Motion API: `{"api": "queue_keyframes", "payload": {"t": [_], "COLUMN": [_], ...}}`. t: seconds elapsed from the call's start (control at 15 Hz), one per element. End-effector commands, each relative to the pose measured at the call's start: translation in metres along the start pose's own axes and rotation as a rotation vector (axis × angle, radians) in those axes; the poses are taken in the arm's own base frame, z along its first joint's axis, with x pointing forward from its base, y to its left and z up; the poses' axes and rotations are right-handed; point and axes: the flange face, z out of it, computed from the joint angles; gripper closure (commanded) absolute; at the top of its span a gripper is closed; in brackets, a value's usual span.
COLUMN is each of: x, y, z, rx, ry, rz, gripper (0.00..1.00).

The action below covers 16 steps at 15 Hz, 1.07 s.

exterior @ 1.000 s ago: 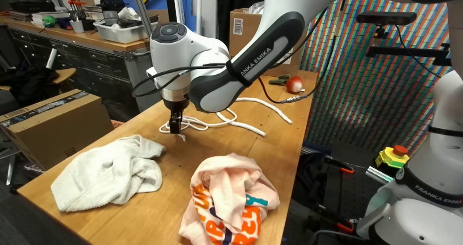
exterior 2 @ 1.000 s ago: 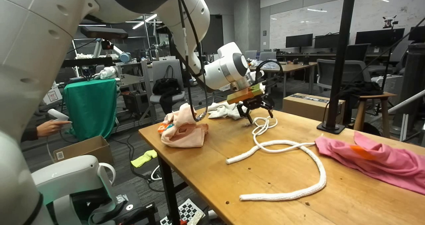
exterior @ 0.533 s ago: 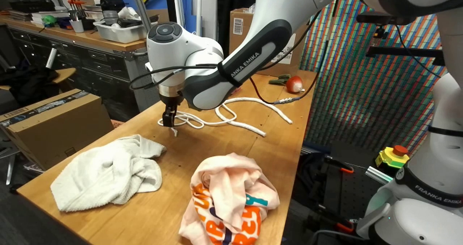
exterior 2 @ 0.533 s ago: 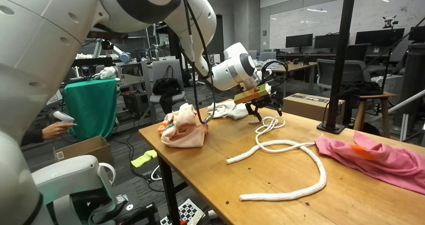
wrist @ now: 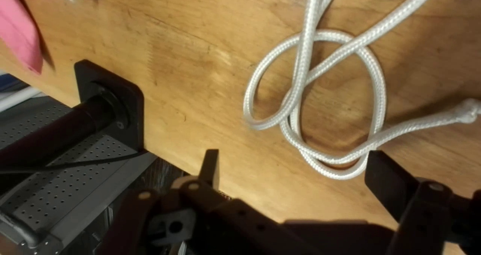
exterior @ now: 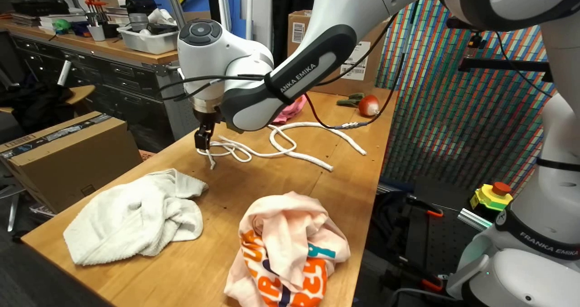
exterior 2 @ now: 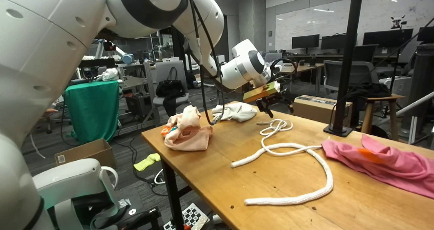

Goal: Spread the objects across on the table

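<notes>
My gripper [wrist: 293, 155] stands open, with wood and part of the white cord's loops showing between its fingers. In an exterior view the gripper [exterior 2: 281, 113] hangs just above the looped end of the thin white cord [wrist: 307, 40], near the table's edge. The cord's other stretch crosses the white curved strip [exterior 2: 288, 200]. An off-white cloth [exterior: 136, 216] lies crumpled at one end of the wooden table [exterior 2: 291, 175]. Near it is a bunched peach cloth with orange print [exterior: 290, 252]. The pink cloth [exterior 2: 383, 162] rests farther along, and the small red ball [exterior: 369, 106] sits towards the far end.
A black post base [exterior 2: 337, 131] is fixed at the table's edge, beside the pink cloth. Green items [exterior: 351, 99] lie by the ball, before a cardboard box [exterior: 358, 67]. Another cardboard box [exterior: 72, 153] stands off the table. Cables hang from my arm near the peach cloth.
My open gripper has risen slightly and moved away from the off-white cloth, towards the table's edge. The cord's loops and loose end have shifted a little the same way. Both nearby cloths stay put.
</notes>
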Motion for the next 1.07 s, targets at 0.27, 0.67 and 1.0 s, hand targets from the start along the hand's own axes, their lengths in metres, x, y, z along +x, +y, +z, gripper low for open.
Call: {"api": "queue_keyframes", "payload": {"t": [0.27,0.67,1.0], "x": [-0.017,-0.077,-0.12], "y": [0.051,0.096,0.107], "z": [-0.058,-0.048,-0.031], "rx": [-0.05,-0.061,-0.002], "ry": [-0.021,-0.155,-0.252], "rz": [0.094,0.222,0.309], "gripper": [0.0,0.0,0.0]}}
